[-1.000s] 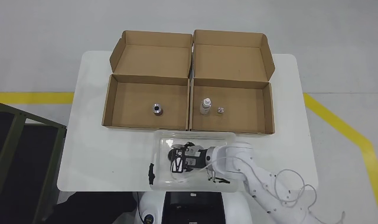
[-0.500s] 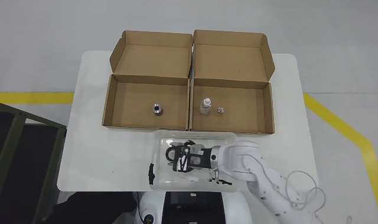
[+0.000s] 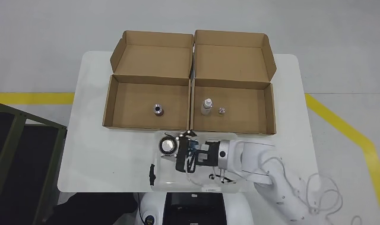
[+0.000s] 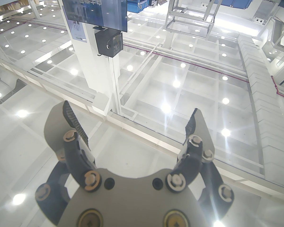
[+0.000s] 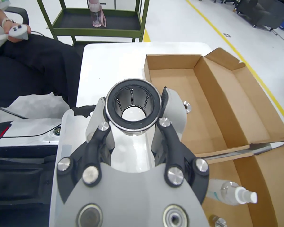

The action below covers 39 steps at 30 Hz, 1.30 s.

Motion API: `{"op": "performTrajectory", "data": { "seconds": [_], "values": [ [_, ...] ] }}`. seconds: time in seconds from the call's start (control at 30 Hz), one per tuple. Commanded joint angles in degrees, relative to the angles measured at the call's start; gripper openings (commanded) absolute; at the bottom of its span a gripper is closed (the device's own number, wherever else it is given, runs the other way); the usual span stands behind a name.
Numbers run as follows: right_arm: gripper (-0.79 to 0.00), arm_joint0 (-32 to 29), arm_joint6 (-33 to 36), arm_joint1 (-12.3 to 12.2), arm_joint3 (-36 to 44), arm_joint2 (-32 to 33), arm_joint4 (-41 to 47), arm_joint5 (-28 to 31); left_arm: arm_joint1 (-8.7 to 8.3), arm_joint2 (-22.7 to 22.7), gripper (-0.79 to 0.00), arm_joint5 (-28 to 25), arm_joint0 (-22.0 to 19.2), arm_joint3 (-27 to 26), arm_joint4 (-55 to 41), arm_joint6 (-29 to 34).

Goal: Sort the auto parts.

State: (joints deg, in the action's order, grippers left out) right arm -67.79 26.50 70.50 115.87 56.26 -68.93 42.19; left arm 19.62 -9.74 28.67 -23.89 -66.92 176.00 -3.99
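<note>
My right gripper (image 5: 134, 100) is shut on a hollow metal bearing (image 5: 133, 119) with a black rim, held by its sides with the bore facing the camera. From above, the bearing (image 3: 168, 145) hangs over the far left corner of the clear plastic tray (image 3: 208, 135), with the right gripper (image 3: 176, 146) just to the right of it. The left cardboard box (image 3: 127, 106) holds one small metal part (image 3: 157, 110). A white spray bottle (image 3: 206, 106) and a small metal piece (image 3: 221, 111) lie in the right box (image 3: 249, 109). My left gripper (image 4: 131, 114) points at the ceiling, open, with nothing between its fingers.
Both boxes have lids folded back at the far side of the white table (image 3: 101, 159). In the right wrist view the left box (image 5: 203, 81) lies just beyond the bearing. Bare table lies left of the tray.
The right gripper has risen out of the tray with the bearing in it and shifted toward the tray's far left corner.
</note>
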Motion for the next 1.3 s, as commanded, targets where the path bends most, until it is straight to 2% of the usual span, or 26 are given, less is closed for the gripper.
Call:
{"op": "performTrajectory", "data": {
  "seconds": [0.0, 0.3, 0.6, 1.27],
  "values": [
    [-0.785, 0.44, -0.98, 0.03, 0.55, 0.43, 0.87, -0.83, 0.0, 0.0, 0.0, 0.0, 0.0, 0.0, 0.0, 0.0],
    [-0.785, 2.79, -1.9, 0.1, 3.92, 1.45, 3.51, -2.88, 0.0, 0.0, 0.0, 0.0, 0.0, 0.0, 0.0, 0.0],
    [-0.785, 4.98, -3.5, -0.1, 7.32, 5.42, 5.33, -5.11, 0.0, 0.0, 0.0, 0.0, 0.0, 0.0, 0.0, 0.0],
    [-0.785, 3.13, -6.49, -1.44, 12.23, 16.56, 9.93, -6.3, 0.0, 0.0, 0.0, 0.0, 0.0, 0.0, 0.0, 0.0]
  ]
}}
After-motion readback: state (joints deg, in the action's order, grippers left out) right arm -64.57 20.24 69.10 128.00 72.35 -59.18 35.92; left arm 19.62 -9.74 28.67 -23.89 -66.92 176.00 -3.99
